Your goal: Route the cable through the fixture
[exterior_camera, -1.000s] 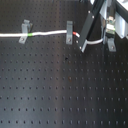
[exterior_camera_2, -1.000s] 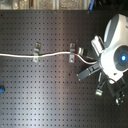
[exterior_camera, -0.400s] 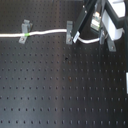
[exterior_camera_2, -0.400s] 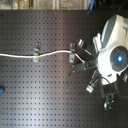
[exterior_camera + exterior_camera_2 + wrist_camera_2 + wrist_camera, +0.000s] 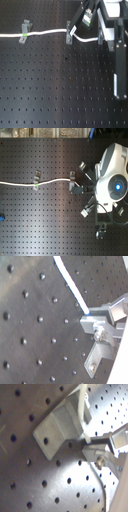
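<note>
While the first wrist view shows the clip's (image 5: 56, 425) bent foot close up, the second shows jaws pinching the thin white cable (image 5: 71, 285); gripper (image 5: 89, 320) closed.

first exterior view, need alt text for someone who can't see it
A white cable runs from the first exterior view's left edge across a black perforated board, past a small clip, then a second upright clip, to where the robot's gripper meets it. The arm fills the upper right corner.
</note>
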Controlling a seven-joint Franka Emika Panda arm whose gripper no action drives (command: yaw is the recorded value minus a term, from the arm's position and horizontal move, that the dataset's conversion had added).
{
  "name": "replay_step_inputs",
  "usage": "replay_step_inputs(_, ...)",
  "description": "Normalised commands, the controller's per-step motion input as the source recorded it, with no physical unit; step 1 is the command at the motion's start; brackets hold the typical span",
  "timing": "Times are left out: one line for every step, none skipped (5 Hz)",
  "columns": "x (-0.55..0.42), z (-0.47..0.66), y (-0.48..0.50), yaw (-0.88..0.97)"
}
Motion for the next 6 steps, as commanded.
replay_step_inputs(0.427,0.61,-0.283,0.0)
replay_step_inputs(0.46,0.47,-0.493,-0.38)
replay_step_inputs(0.434,0.37,-0.457,-0.33)
replay_step_inputs(0.093,0.19,-0.114,0.0)
replay_step_inputs(-0.146,0.0,-0.026,0.5)
replay_step_inputs(-0.244,-0.31,-0.173,0.47)
